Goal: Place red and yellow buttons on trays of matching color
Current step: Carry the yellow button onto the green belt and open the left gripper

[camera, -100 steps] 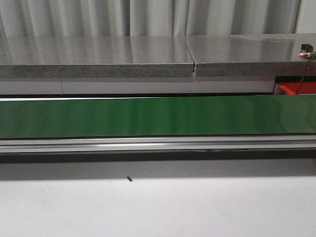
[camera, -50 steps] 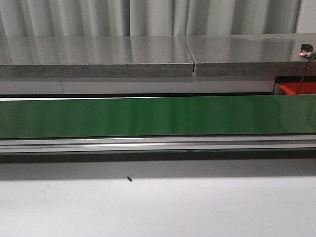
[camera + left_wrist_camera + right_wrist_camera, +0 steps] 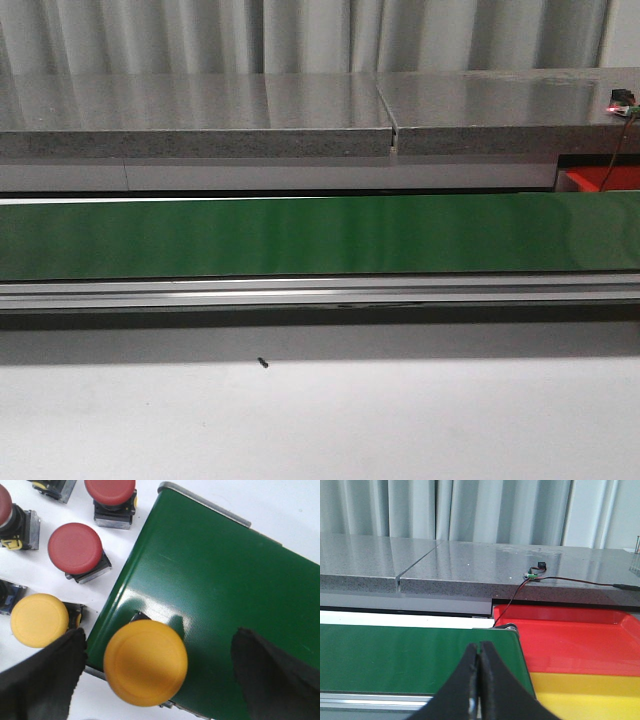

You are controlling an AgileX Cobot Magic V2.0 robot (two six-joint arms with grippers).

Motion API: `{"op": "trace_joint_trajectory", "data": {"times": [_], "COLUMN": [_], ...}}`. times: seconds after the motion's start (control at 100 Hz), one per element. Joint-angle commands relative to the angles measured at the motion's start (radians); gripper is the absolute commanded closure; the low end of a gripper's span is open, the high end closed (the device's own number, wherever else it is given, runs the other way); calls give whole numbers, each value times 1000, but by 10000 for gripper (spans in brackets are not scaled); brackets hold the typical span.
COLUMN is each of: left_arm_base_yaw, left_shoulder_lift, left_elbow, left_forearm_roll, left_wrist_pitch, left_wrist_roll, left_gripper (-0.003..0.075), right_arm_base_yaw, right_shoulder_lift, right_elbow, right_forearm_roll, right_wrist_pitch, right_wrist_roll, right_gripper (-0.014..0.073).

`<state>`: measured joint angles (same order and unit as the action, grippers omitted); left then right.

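In the left wrist view a yellow button (image 3: pixel 145 662) stands at the end of the green belt (image 3: pixel 220 580), between the fingers of my open left gripper (image 3: pixel 160 637); neither finger touches it. On the white surface beside the belt lie another yellow button (image 3: pixel 39 620) and red buttons (image 3: pixel 75 548) (image 3: pixel 110 490). In the right wrist view my right gripper (image 3: pixel 480 655) is shut on nothing, above the belt's other end (image 3: pixel 410 655). Past that end sit a red tray (image 3: pixel 570 635) and a yellow tray (image 3: pixel 585 690). In the front view only a corner of the red tray (image 3: pixel 600 178) shows, and no gripper.
A grey stone counter (image 3: pixel 300 115) runs behind the belt (image 3: pixel 300 235). A small circuit board with a red light (image 3: pixel 620 103) sits on it, its wire (image 3: pixel 512 597) dropping toward the red tray. A metal rail (image 3: pixel 300 292) edges the belt's near side.
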<state>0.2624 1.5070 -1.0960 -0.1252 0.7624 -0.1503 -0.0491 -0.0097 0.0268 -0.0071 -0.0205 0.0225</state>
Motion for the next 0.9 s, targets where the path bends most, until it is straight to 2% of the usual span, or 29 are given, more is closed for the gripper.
{"op": "trace_joint_trajectory", "data": {"times": [0.0,0.13,0.44,0.57,0.89], "left_arm_base_yaw": [-6,-6,-6,3,135], "left_shoulder_lift": [-61,-125,-356,-457,-610], "left_elbow": [-33,-33,-26,13,126], "left_forearm_roll": [-33,-34,-26,6,45], "left_wrist_pitch": [-44,-42,-12,7,98], "left_wrist_roll": [-7,-7,-7,-14,-14], "left_gripper": [120,137,241,251,251], "right_arm_base_yaw": [3,3,3,3,3], "right_shoulder_lift": [-20,-20,-20,-20,-20], "right_elbow": [-16,-16,-16,-16,-16], "right_forearm_roll": [-3,-3,-3,-3,-3], "right_wrist_pitch": [-77,-77,-77,-77,-77], "right_wrist_roll": [-3,-3,-3,-3,-3], "right_gripper": [650,650,650,650,650]}}
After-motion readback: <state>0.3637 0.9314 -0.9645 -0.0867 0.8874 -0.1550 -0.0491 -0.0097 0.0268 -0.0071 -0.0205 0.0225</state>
